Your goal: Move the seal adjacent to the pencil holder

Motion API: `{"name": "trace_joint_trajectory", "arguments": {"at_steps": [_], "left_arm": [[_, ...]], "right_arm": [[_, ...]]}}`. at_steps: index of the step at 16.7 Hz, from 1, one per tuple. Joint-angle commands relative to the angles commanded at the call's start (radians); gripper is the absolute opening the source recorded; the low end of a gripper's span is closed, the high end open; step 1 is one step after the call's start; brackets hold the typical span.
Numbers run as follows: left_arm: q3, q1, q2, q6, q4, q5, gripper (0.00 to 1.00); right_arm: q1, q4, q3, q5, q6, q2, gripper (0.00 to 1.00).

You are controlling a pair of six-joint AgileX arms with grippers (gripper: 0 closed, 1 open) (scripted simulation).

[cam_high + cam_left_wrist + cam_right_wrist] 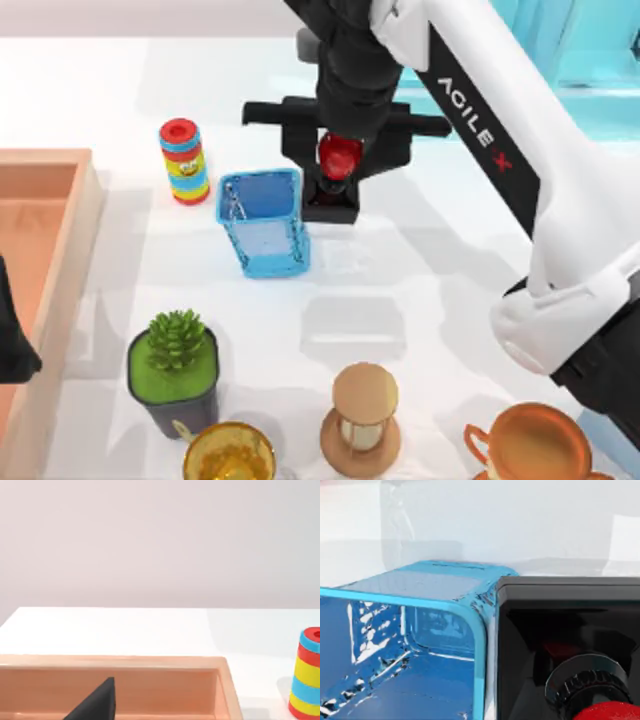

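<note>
Two things matter here, and they are sitting side by side: the seal (pixel 338 172) is resting with its black square base on the table just to the right of the pencil holder (pixel 262 221), near the cup's upper right corner. In the right wrist view the black base (pixel 570 645) is showing hard up against the blue rim (pixel 479 630), with at most a sliver of a gap; whether the two are touching I cannot tell. The right gripper (pixel 340 150) is hanging straight down over the seal, its fingers bracketing the red knob, and the arm is hiding whether the jaws are clamping the knob or have let go, so I cannot tell. Coming at the knob from above is sensible, because the handle is the one narrow part the fingers can span, and it is keeping the wrist clear of the taller cup. Judging from how things lie, the placement looks essentially done: the seal is standing upright and next to the holder, leaving only a release and a straight lift. A sideways pull away would risk nudging the seal or tipping the light plastic cup. The left gripper (pixel 12 345) is sitting parked at the table's left edge over the wooden tray (pixel 85 215), well apart from the work. The rainbow-striped cylinder (pixel 184 161) is standing left of the cup, clear of it.
</note>
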Motion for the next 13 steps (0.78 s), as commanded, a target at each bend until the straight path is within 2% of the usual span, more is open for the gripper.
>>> {"name": "trace_joint_trajectory", "arguments": {"at_steps": [7,13], "left_arm": [[0.000,0.000,0.000,0.000,0.000,0.000,1.00],[0.000,0.000,0.000,0.000,0.000,0.000,1.00]], "right_arm": [[0.000,0.000,0.000,0.000,0.000,0.000,0.98],[0.000,0.000,0.000,0.000,0.000,0.000,1.00]]}}
